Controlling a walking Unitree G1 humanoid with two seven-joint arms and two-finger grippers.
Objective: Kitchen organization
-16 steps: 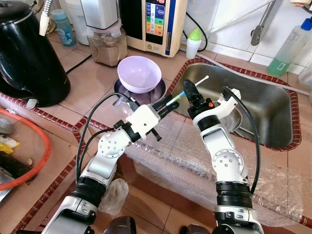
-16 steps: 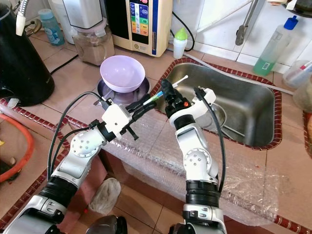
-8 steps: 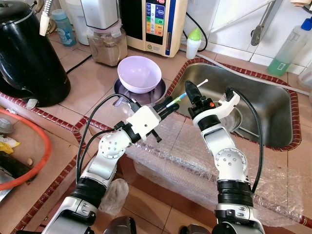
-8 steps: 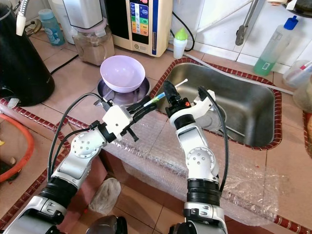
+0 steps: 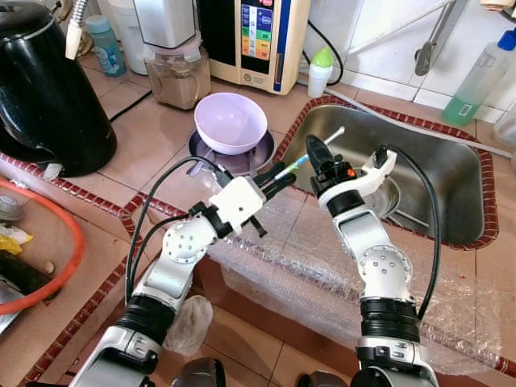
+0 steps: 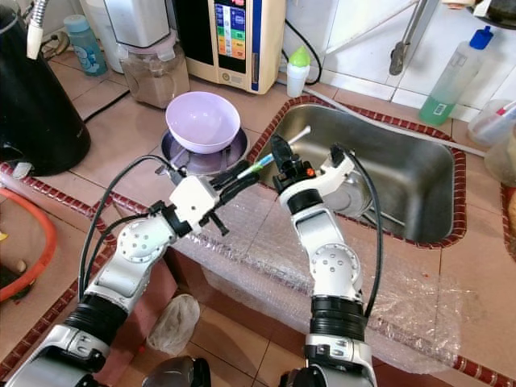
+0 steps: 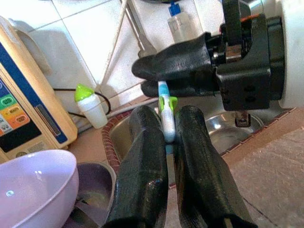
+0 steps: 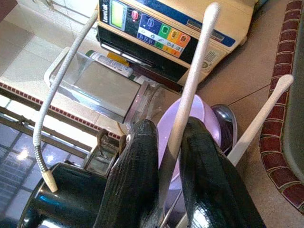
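**Both grippers loaded, nothing put away yet**

You have one utensil in both grippers, held up over the near left corner of the sink [image 5: 451, 173]. Your left gripper [image 5: 278, 176] has its two black fingers [image 7: 142, 166] pressed together on the blue-and-green end of a pair of chopsticks, which sticks out past the fingertips toward the right arm. Your right gripper [image 5: 316, 150] is closed on the white part of the same chopsticks [image 8: 190, 90]; their tips rise beyond the jaws over the basin. The two grippers sit just beside each other, nearly touching in the left wrist view.

On the counter just left of the sink, the lavender bowl [image 5: 230, 121] rests on a dark plate [image 5: 260, 155], untouched. Behind it stand the blender [image 5: 173, 56] and the water purifier [image 5: 258, 40]; the black kettle [image 5: 44, 89] sits further left.

As for progress, you appear to be mid-way: the chopsticks are held by both grippers but not set down, and no holder for them is evident. The bowl and plate likely remain to sort.
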